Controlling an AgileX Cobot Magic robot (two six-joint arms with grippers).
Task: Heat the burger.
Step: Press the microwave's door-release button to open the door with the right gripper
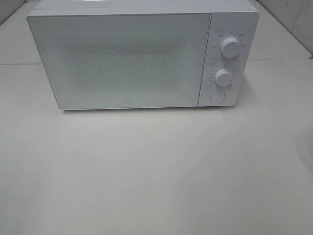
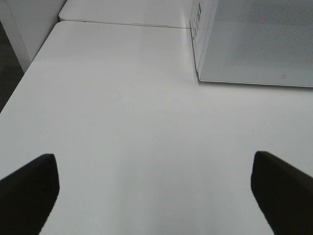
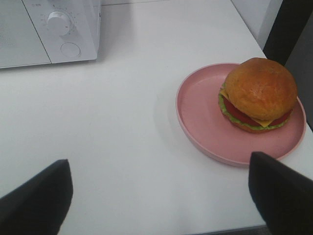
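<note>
The burger (image 3: 259,93), with a brown bun, cheese, tomato and lettuce, sits on a pink plate (image 3: 200,122) in the right wrist view. My right gripper (image 3: 159,198) stands open short of the plate, nothing between its fingers. A white microwave (image 1: 122,58) stands at the back of the table with its door shut, and its corner shows as the microwave (image 2: 254,44) in the left wrist view. My left gripper (image 2: 156,196) is open over bare tabletop, short of that corner. Neither gripper nor the burger shows in the exterior high view.
The microwave's panel carries two round knobs (image 1: 230,47) and a round button (image 1: 217,97); the same panel (image 3: 61,29) shows in the right wrist view. The plate lies close to the table's edge (image 3: 230,229). A seam between two tabletops (image 2: 122,23) runs behind the left gripper.
</note>
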